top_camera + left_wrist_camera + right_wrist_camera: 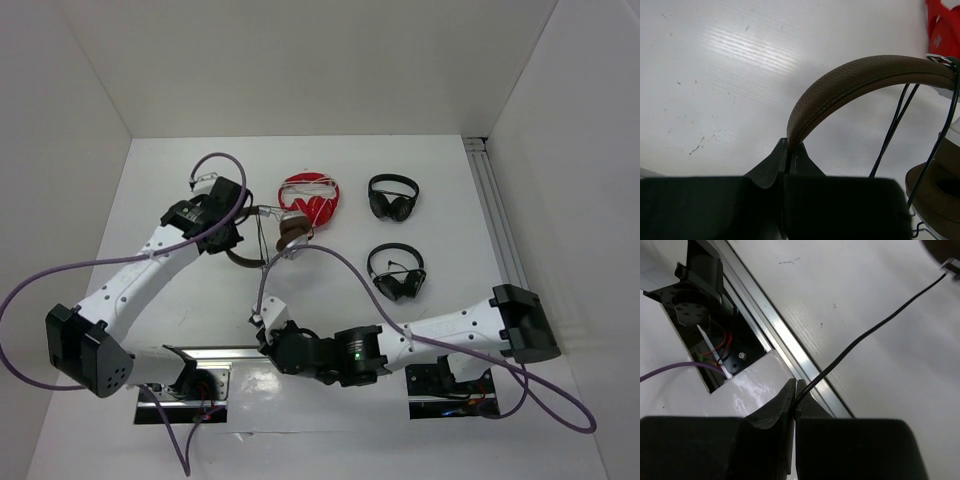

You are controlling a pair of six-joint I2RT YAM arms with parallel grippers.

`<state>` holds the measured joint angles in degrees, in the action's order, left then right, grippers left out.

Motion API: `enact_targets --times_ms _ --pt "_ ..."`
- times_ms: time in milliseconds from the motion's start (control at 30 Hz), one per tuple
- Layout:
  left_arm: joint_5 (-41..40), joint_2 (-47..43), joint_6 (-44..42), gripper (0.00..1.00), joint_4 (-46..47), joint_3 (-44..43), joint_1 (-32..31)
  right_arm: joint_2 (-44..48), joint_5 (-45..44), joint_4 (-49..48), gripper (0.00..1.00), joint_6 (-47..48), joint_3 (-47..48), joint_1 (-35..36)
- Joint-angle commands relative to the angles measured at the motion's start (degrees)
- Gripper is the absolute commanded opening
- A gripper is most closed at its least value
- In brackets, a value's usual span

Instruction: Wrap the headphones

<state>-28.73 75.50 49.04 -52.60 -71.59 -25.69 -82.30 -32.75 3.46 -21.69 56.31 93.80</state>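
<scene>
Table [150,200]: white, walled on 3 sides, with an aluminium rail [495,220] along its right edge.
Left arm [130,285]: reaches from the near left corner toward the far edge.
Right arm [440,330]: lies along the near edge, wrist pointing left.
Headphones [292,232]: brown over-ear pair, left of centre and toward the far edge; the wrist view shows the stitched headband [855,80] arching up off the table.
Red headphones [310,200]: just beside the brown pair, closer to the far edge, white cord wound around them.
Black headphones: 2 small pairs right of centre, 1 farther [393,197], 1 nearer [397,272].
Left gripper [789,150]: fingers pressed together, clamped on the middle of the headband.
Right gripper [795,390]: fingers pinched on the cable, by the near edge.
Cable [875,325]: thin, dark, running from the right gripper up toward the headphones.
</scene>
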Motion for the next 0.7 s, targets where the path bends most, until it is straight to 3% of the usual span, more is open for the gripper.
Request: enact_targets --times_ms 0,167,333,667 --pt "-2.73 -1.85 2.29 0.0 6.9 1.01 -1.72 1.62 -2.13 9.25 0.0 3.93 6.25 1.39" --pt "-3.26 -3.87 -0.42 0.0 6.89 3.04 -6.29 1.1 -5.04 18.41 0.0 8.68 13.02 1.39" --pt "1.04 -5.27 -10.17 0.0 8.75 5.15 -8.67 -0.84 -3.46 30.78 0.0 15.7 20.41 1.39" --pt "11.5 -10.11 -19.41 0.0 10.67 12.52 -17.02 -0.31 -7.67 39.14 0.0 20.46 24.01 1.39"
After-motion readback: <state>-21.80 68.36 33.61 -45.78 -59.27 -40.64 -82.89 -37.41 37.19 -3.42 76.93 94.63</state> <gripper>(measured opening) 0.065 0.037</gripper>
